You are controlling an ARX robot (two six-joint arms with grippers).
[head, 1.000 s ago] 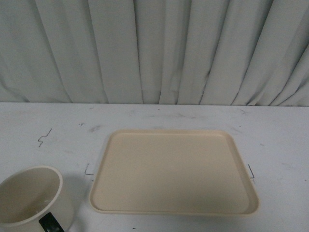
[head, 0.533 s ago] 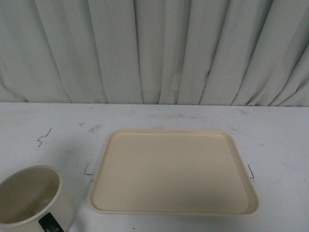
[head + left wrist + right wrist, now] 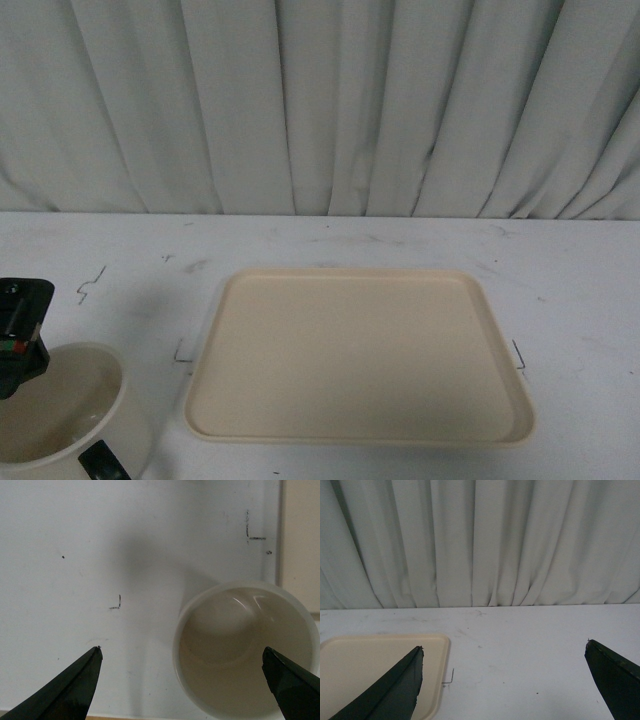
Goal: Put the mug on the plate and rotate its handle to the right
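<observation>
Mug [image 3: 60,410] and plate [image 3: 360,350] are close together on the table [image 3: 560,260]. The mug stands upright near the near-left corner. The plate lies flat and bare in the middle, closer to the near edge than to the far edge by the curtain [image 3: 320,100]. We judge the lift has not yet begun, since the mug rests on the table outside the plate's rim.

Our left tool [image 3: 181,651] hangs above the mug with its fingers spread wide and nothing between them. In the left wrist view one fingertip shows over the mug's mouth near its middle and the other over bare table. The mug is therefore off-centre in the opening, and we think the tool must shift toward the mug before closing. In the front view only its black body shows at the left edge, just above the mug.

Our right tool [image 3: 503,646] is also spread and empty. It is held toward the right side of the table, with one corner of the plate in its view, and we read that as waiting.

The mug is cream-white and empty, with a wide round mouth and a glossy inside that catches the light. Its black handle [image 3: 103,462] points toward the near edge, so a turn to the right is still owed once it is set down. We cannot see any print on its side from these views.
</observation>
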